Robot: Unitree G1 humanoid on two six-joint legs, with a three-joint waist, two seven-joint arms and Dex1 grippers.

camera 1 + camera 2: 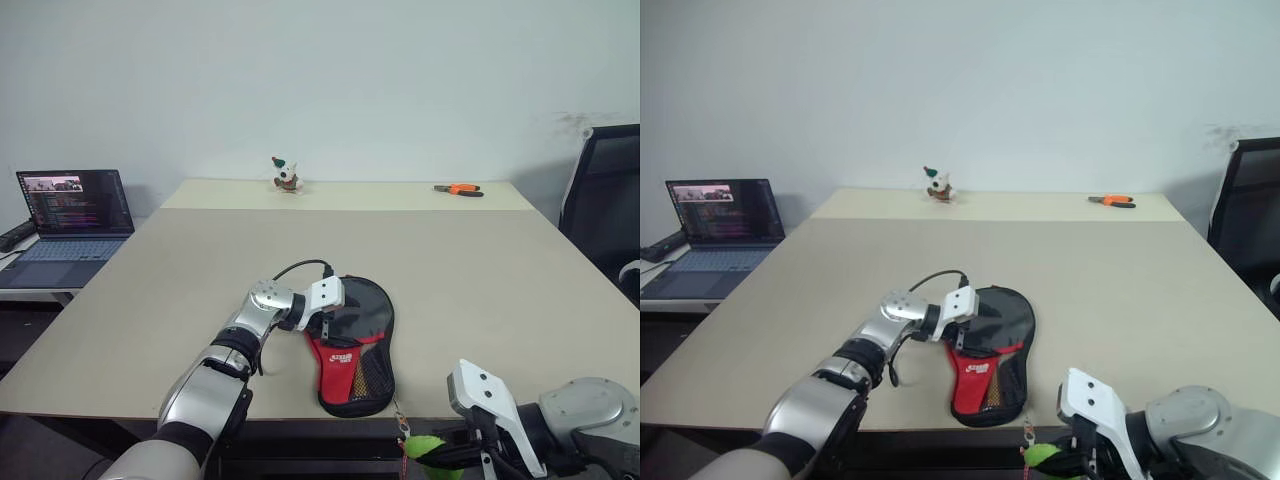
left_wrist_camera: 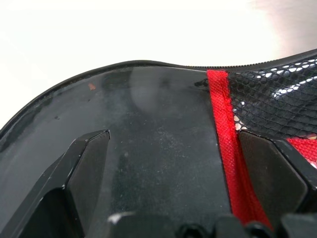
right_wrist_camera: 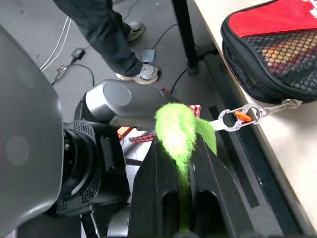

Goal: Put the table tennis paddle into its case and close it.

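From my seat I saw a laptop (image 1: pixel 72 215) open on a side desk at the far left, beside the table (image 1: pixel 480 270). My left gripper (image 1: pixel 325 322) lay on the upper, black part of the case (image 1: pixel 355 350), its fingers (image 2: pixel 84 173) spread wide and resting flat on the glossy black cover, not closed on anything. The case sat near the table's front edge, red panel and mesh pocket toward me; I could not see the table tennis paddle itself. A small toy figure (image 1: pixel 286 176) stood at the far edge, with orange-handled pliers (image 1: pixel 459 189) further right. Low on the right, my right gripper (image 3: pixel 181 148) was squeezed together on a fuzzy green tag (image 3: pixel 176 130), off the table's front edge; a metal clip (image 3: pixel 237 117) linked that tag to the case's zip.
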